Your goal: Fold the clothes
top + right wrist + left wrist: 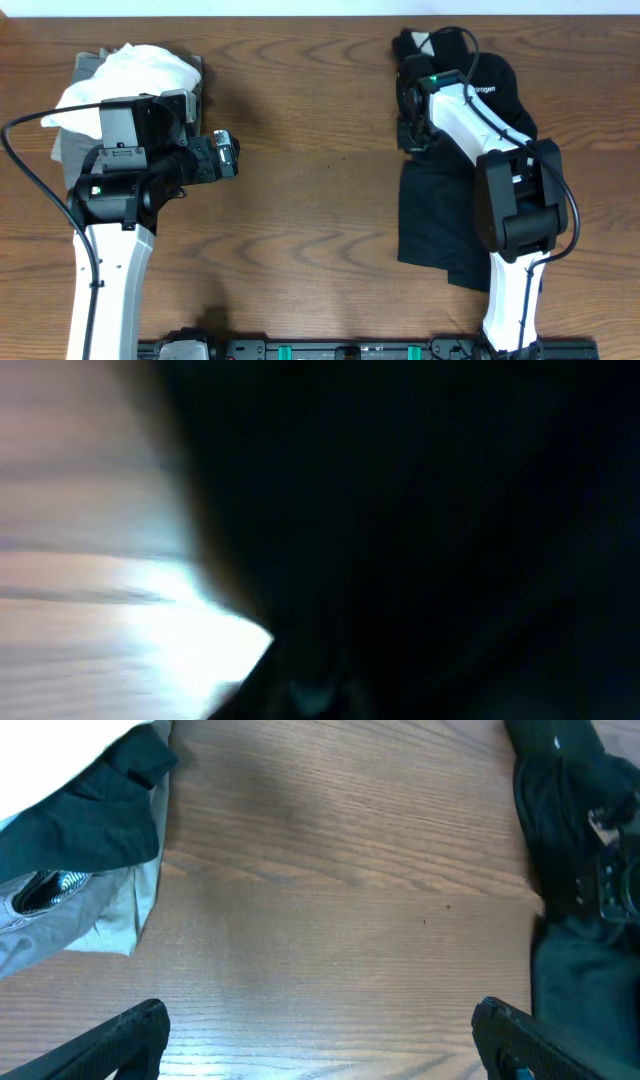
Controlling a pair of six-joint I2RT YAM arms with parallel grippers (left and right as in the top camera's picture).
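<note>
The clothes, a black shirt (440, 215), lie crumpled at the right of the table, with white lettering near the top. In the left wrist view the shirt (570, 830) is at the right edge. My right gripper (410, 138) is down on the shirt's left edge near the collar. Dark fabric (450, 510) fills the right wrist view and hides the jaws, which are nearly closed and still closing. My left gripper (228, 152) hovers over bare wood at the left, open and empty, with its fingertips (150, 1025) far apart.
A plain white garment (140, 68) lies heaped on a grey garment (68, 150) at the back left, beside the left arm. The grey garment (90, 920) shows at the left of the left wrist view. Bare wooden tabletop (320, 180) lies between the arms.
</note>
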